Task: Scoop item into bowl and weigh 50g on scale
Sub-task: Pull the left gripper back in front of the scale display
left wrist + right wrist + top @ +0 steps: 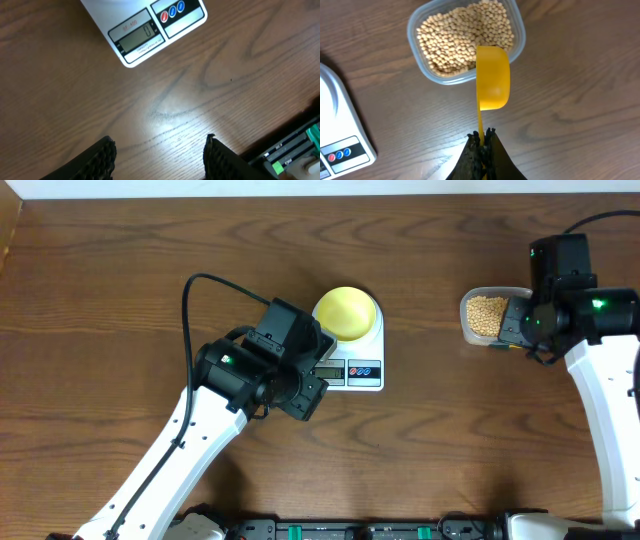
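The right tool (481, 145) is closed tight on the thin handle of a bright yellow scoop (492, 77). The scoop's cup reaches out ahead of the tool and overlaps the near rim of a clear plastic tub (517, 30). Whether the cup holds anything cannot be told from this angle. The tub is filled with small round tan beans (460, 35) and sits on the wooden table (100, 280) toward its right edge, in the far half. The left tool (160, 157) is partly open with nothing between its two dark ridged fingers (100, 155), and it hangs over bare wood. Just beyond it, a corner of the white scale (190, 20) shows a grey display (136, 39) reading 0, with coloured buttons (172, 11) beside it. From overhead, the scale lies near the middle of the table, slightly toward the far edge, and the left arm's wrist covers its front left corner. A small round pale-yellow bowl (346, 312) rests on the scale's top, behind the display. The scale and the tub are well apart.
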`<action>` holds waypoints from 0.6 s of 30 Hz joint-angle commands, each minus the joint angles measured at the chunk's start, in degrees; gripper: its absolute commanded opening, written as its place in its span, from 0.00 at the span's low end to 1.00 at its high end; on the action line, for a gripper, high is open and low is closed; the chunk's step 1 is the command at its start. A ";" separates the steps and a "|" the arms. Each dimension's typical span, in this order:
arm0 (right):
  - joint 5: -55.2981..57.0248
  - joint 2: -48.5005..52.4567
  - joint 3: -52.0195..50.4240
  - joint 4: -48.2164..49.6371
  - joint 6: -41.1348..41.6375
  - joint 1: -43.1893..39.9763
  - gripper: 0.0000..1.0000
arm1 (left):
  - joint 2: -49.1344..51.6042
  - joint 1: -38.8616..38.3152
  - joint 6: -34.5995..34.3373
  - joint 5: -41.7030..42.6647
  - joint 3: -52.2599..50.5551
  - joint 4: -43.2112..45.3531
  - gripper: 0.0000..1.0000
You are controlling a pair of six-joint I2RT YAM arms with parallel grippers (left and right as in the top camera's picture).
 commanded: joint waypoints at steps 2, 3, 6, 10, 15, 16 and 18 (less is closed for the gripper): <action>0.74 -0.17 0.81 -0.76 -1.03 -1.55 0.01 | 0.00 -0.07 1.16 -1.03 0.74 0.90 0.60; 0.72 -0.17 0.74 -0.87 -1.14 -1.75 0.01 | -0.02 -0.07 1.16 -1.09 0.74 1.11 0.61; 0.72 -0.17 0.59 -1.51 -1.11 -2.29 0.01 | -0.11 -0.07 1.14 -1.44 0.74 1.62 0.61; 0.72 0.07 0.55 -2.23 -1.11 -2.75 0.01 | -0.42 -0.07 1.14 -1.44 0.76 1.81 0.65; 0.98 0.98 0.52 -1.05 -1.29 -3.08 0.01 | -0.50 -0.07 1.14 -1.44 0.76 1.81 0.84; 1.40 1.27 0.52 -0.61 -1.40 -3.08 0.01 | -0.50 -0.07 1.14 -1.44 0.74 1.81 0.85; 2.25 2.21 0.52 0.26 -2.27 -3.08 0.01 | -0.50 -0.07 1.14 -1.42 0.74 1.81 0.96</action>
